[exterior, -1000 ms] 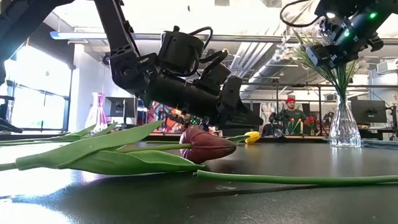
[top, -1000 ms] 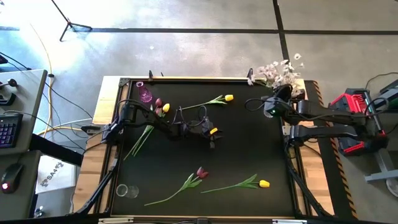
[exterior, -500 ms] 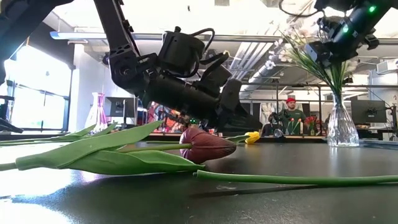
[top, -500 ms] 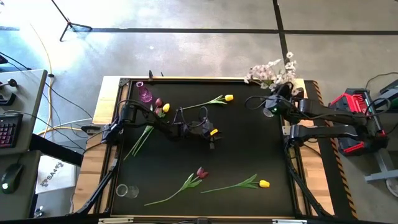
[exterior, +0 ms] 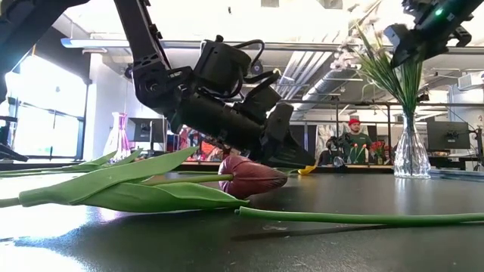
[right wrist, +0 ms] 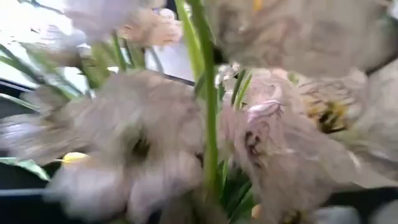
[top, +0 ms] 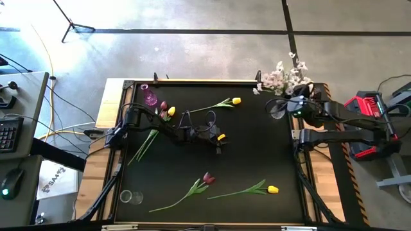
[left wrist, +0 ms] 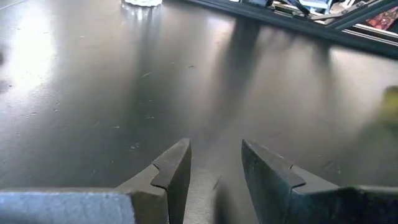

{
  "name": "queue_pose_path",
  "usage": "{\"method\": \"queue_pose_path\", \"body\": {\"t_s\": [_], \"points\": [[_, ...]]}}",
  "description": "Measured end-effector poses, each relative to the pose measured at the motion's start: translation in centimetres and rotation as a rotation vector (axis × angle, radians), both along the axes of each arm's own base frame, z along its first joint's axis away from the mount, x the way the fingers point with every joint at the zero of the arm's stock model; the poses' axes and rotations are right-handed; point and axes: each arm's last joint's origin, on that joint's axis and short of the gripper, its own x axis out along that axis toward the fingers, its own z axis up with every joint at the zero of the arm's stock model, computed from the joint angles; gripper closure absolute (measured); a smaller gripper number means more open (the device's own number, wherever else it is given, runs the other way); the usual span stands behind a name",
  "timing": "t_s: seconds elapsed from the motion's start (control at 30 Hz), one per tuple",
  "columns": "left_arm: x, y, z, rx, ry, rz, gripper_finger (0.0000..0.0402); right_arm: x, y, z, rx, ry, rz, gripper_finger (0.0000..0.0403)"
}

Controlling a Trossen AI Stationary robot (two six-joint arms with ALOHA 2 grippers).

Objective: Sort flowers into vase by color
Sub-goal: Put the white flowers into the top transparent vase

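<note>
My left gripper (top: 218,145) (left wrist: 214,146) stands open low over the middle of the black table, with nothing between its fingers. A spray of pale pink-white blossoms (top: 282,76) (right wrist: 186,143) stands with its stems in a clear vase (exterior: 412,155) at the far right corner. My right gripper (top: 290,104) (exterior: 401,38) hangs close by the spray, up among its stems. A yellow tulip (top: 228,101) lies at the far middle. A dark red tulip (top: 207,178) (exterior: 249,175) and a yellow one (top: 272,189) lie near the front edge.
A purple vase (top: 149,96) stands at the far left, and next to it lie a red and a yellow tulip (top: 166,110) with their stems toward the near left. A small clear glass (top: 128,197) sits at the near left corner. A person (exterior: 350,140) sits in the room behind.
My right gripper has risen and drawn back toward the table's right edge, still close by the blossom spray's stems. The spray stays in the clear vase and its stems have swung more upright. My left gripper has tipped slightly in place.
</note>
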Motion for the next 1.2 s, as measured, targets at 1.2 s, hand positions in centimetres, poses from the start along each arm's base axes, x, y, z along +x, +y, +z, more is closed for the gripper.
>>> {"method": "queue_pose_path", "body": {"t_s": [1.2], "points": [[-0.2,0.3,1.9,0.009,0.011,0.021,0.0271,-4.4,2.3,0.6,0.029,-0.216,0.242,0.0263]]}}
